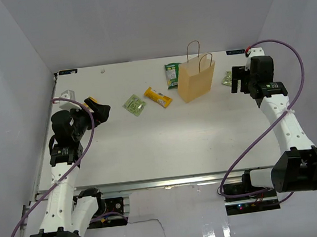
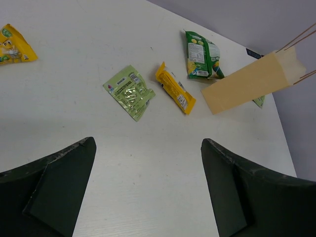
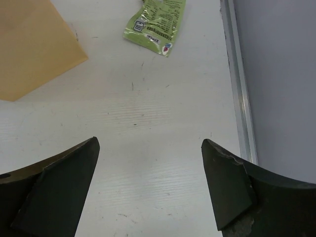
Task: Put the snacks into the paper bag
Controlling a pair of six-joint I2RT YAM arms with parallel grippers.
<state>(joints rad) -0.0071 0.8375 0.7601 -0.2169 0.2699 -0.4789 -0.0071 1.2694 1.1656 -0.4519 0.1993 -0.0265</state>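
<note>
paper bag point(image 1: 196, 80) stands upright on the far half of the white table point(image 1: 179, 145), mouth open, two thin handles sticking up, nothing seen inside it from these views. no snack is in the bag, all lie flat on the table. green pouch point(image 1: 172, 75) is just left of the bag at its far corner, can't tell if it touches. yellow-orange bar point(image 1: 158, 97) lies at an angle left of the bag's base, near but apart from it. pale-green square point(image 1: 134, 104) sits just left of the bar, not touching. second pale-green square point(image 3: 155, 22) is on the bag's right side near the table's right edge rail, apart from the bag. yellow packet point(image 2: 12, 44) is off on the left side of the table, well apart from the others; in the top view it is mostly hidden behind the left arm's head. left gripper point(image 2: 147, 148) is released, fingers spread wide, nothing between them, up off the table on the left side and aimed toward the square and the bar. right gripper point(image 3: 149, 148) is also released, fingers wide apart and empty, above bare table just right of the bag, with the second square ahead of it and the bag's corner at the left of its wrist view. neither gripper touches any snack or the bag.
</note>
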